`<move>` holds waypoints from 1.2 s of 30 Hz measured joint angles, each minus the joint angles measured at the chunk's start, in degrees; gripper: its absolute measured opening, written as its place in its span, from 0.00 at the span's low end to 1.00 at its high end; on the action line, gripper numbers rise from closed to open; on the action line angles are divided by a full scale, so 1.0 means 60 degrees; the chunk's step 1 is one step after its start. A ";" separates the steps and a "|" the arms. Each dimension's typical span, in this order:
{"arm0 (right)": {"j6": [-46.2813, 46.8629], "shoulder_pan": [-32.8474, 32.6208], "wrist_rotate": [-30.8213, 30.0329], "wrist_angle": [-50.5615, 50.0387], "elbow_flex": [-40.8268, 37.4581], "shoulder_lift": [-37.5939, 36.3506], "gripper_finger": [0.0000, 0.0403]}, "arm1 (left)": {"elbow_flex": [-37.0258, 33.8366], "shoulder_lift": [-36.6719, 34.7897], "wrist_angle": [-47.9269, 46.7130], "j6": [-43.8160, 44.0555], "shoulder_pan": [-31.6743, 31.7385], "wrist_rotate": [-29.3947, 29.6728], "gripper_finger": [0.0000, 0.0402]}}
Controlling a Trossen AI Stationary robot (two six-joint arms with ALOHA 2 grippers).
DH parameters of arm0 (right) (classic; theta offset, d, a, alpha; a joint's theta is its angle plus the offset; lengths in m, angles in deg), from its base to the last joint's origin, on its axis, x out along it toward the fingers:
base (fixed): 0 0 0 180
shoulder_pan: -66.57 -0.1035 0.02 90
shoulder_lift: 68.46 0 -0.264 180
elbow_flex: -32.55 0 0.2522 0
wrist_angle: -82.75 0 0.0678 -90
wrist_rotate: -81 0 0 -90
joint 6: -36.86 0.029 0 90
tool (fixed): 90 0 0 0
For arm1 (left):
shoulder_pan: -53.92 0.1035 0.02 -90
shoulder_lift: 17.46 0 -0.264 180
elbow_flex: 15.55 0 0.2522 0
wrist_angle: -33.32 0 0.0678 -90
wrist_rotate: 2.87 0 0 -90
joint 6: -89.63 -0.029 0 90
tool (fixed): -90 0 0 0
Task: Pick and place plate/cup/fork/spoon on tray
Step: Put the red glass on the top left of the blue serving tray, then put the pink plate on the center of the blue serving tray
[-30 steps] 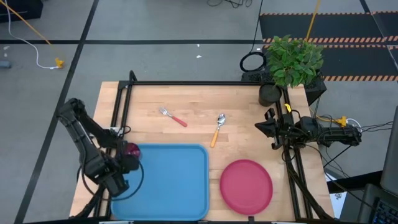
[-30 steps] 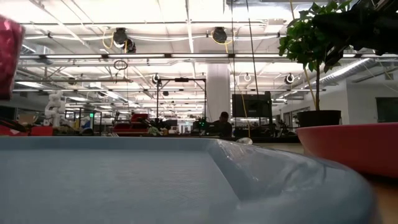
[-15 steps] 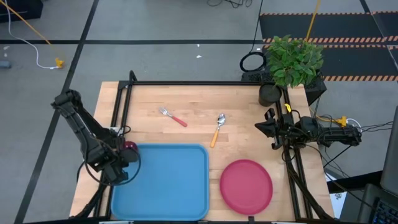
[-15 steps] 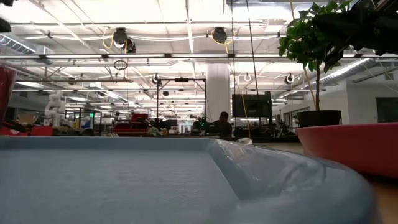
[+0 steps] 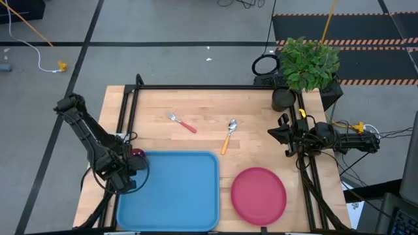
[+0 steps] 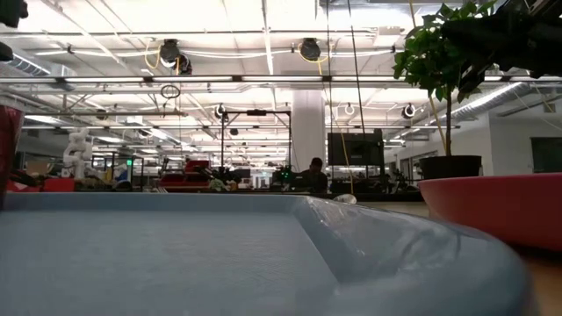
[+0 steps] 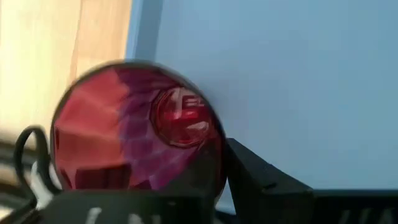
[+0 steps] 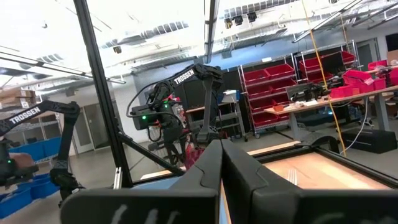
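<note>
- Jaws on my left arm are closed around the cup (image 7: 137, 134), one dark finger pressed to its side in the left wrist view; I cannot tell whether the grip has begun to slacken.
- I'm holding the cup at the far left corner of the tray (image 5: 176, 196), just inside the rim. From the low view its base looks level with the tray floor, so I judge it is down or nearly so.
- To finish well, I'd open only once the base sits flat, part the jaws just enough to clear the cup wall, then lift straight up. A sideways drag would tip it or push it over the rim, which is very close here.
- Right jaws are shut and empty, parked at the right edge of the bench (image 5: 248, 104).
- On the bench itself: the plate (image 5: 259, 194) just beside the tray, the fork (image 5: 181, 122) and the spoon (image 5: 228, 134) beyond it.
</note>
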 joint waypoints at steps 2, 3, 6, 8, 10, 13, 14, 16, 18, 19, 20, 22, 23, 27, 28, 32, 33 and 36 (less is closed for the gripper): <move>0.0249 0.0000 0.0004 0.0019 0.0000 0.0000 0.00 | 0.0011 -0.0017 0.0000 0.0148 0.0000 0.0001 0.16; 0.0419 0.0000 0.0003 0.0047 0.0000 0.0000 0.00 | 0.0015 -0.0021 -0.0077 0.0205 0.0000 -0.0016 0.18; 0.0723 0.0000 0.0002 0.0078 0.0000 0.0000 0.00 | 0.0018 -0.0015 -0.0351 0.0383 0.0000 -0.0074 0.24; 0.0764 0.0000 0.0000 0.0077 0.0000 0.0000 0.00 | 0.0080 -0.0015 -0.0429 0.0382 0.0000 -0.0076 0.26; 0.1149 0.0000 -0.0001 0.0082 0.0000 -0.0004 0.00 | 0.0225 -0.0015 -0.0509 0.0364 0.0014 -0.0076 0.28; 0.1444 0.0000 -0.0018 0.0066 0.0000 -0.0004 0.00 | 0.0618 -0.0012 -0.0722 0.0393 0.0102 -0.0134 0.30; 0.1572 0.0000 -0.0040 0.0051 0.0003 0.0005 0.00 | 0.0792 -0.0015 -0.0850 0.0411 0.0156 -0.0134 0.30; 0.1832 0.0000 -0.0015 0.0044 0.0042 0.0096 0.00 | 0.1184 -0.0015 -0.1094 0.0434 0.0288 -0.0131 0.30; 0.1917 0.0000 0.0293 -0.0050 0.0251 0.0258 0.00 | 0.1571 -0.0015 -0.1491 0.0434 0.0441 -0.0124 0.30; 0.1916 -0.0001 0.0601 -0.0103 0.0376 0.0389 0.00 | 0.1756 -0.0017 -0.1649 0.0437 0.0523 -0.0099 0.30; 0.1918 -0.0005 0.0917 -0.0247 0.0477 0.0551 0.00 | 0.1950 -0.0018 -0.1760 0.0435 0.0622 -0.0037 0.30; 0.1949 -0.0107 0.1292 -0.0426 0.0951 0.0974 0.00 | 0.2303 -0.0015 -0.1990 0.0390 0.0807 0.0161 0.30; 0.1937 -0.0201 0.1403 -0.0558 0.1233 0.1195 0.01 | 0.2463 -0.0018 -0.2048 0.0321 0.0901 0.0261 0.30; 0.1827 -0.0848 0.1221 -0.2278 0.2245 0.2415 0.04 | 0.3063 -0.0016 -0.1968 -0.0186 0.1255 0.0776 0.30; 0.1803 -0.1053 0.1061 -0.2686 0.2449 0.2778 0.06 | 0.3173 -0.0022 -0.1925 -0.0302 0.1326 0.0961 0.30; 0.1563 -0.1890 0.0416 -0.3510 0.3356 0.4376 0.12 | 0.3474 -0.0019 -0.1685 -0.1063 0.1572 0.2034 0.30; 0.1519 -0.2085 0.0261 -0.3706 0.3549 0.4796 0.14 | 0.3516 -0.0019 -0.1577 -0.1329 0.1626 0.2388 0.30; 0.1349 -0.2599 -0.0124 -0.4370 0.4208 0.6010 0.21 | 0.3523 -0.0019 -0.0916 -0.2334 0.1795 0.3650 0.30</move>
